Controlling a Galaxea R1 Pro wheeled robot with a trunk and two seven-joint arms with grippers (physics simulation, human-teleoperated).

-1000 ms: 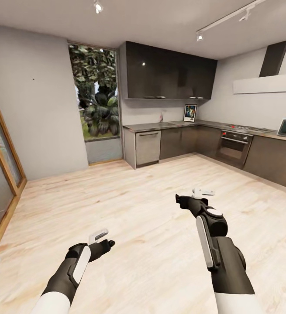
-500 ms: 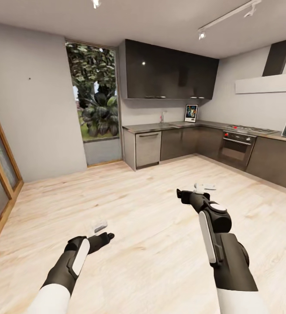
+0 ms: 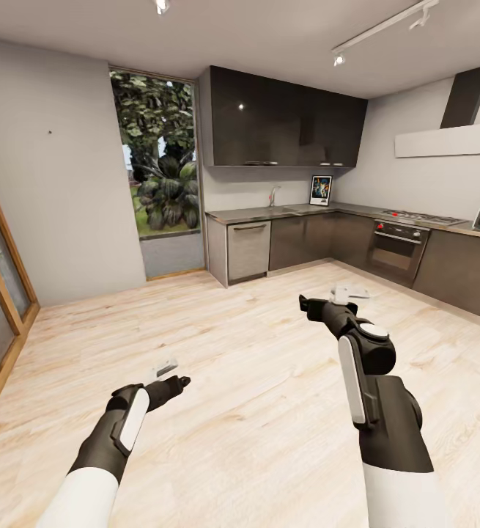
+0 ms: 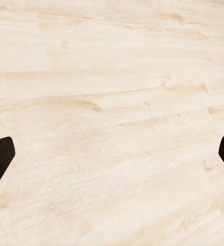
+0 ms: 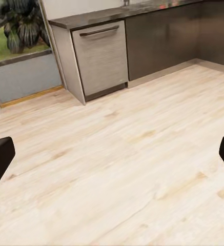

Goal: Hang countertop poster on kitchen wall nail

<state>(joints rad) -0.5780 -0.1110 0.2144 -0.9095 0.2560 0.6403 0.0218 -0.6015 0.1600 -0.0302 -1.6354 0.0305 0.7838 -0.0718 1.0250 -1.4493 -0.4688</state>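
Worktop (image 3: 269,213) is seen at 1 o'clock across the wooden floor (image 3: 254,352). The poster (image 3: 320,190) is propped upright on it against the wall; no lettering can be read. Both the left hand (image 4: 112,154) and right hand (image 5: 112,154) are spread open, empty.

We see the poster (image 3: 320,191) upright on the countertop (image 3: 269,213) (far corner), nail (image 3: 49,133) on left wall, arms over floor (image 3: 232,352).
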